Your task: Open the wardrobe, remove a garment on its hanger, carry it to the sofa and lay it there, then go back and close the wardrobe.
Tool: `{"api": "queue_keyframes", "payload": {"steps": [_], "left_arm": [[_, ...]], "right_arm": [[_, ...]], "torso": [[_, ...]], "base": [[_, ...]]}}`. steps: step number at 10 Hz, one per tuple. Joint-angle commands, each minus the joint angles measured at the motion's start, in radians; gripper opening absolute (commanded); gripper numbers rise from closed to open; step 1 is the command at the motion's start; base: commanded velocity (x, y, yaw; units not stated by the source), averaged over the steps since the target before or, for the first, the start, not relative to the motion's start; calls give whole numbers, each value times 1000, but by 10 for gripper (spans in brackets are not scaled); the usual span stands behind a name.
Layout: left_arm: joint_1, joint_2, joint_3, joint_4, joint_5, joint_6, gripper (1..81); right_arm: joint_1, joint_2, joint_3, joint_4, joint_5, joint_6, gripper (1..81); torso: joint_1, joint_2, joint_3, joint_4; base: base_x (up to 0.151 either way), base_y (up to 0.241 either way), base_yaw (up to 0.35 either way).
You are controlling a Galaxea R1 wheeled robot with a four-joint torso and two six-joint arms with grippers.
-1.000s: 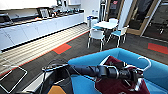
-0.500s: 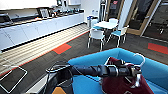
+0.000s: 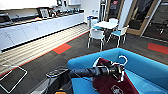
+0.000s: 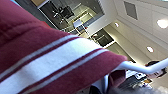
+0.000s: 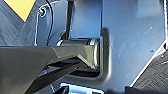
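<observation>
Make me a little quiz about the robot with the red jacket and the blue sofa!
1. True or false: the jacket hangs over the blue sofa.
2. What colour is the hanger? A) black B) white C) green
3. Fill in: the chairs by the small table are ____.

Key: 1 true. 2 B. 3 white.
</observation>
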Motion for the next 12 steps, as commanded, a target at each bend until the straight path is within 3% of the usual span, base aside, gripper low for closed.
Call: {"api": "queue_keyframes", "payload": {"steps": [1, 6, 12], "left_arm": [[-167, 81, -85, 75, -65, 19, 10], [-167, 81, -280, 147, -57, 18, 10], [-141, 81, -326, 269, 18, 21, 10]], "right_arm": [[7, 7, 5, 4, -53, 0, 811], [6, 8, 7, 5, -53, 0, 811], [6, 8, 7, 5, -53, 0, 811]], "torso": [[0, 0, 0, 0], [0, 0, 0, 0], [0, 0, 0, 0]], "base": [[0, 0, 0], [0, 0, 0], [0, 0, 0]]}}
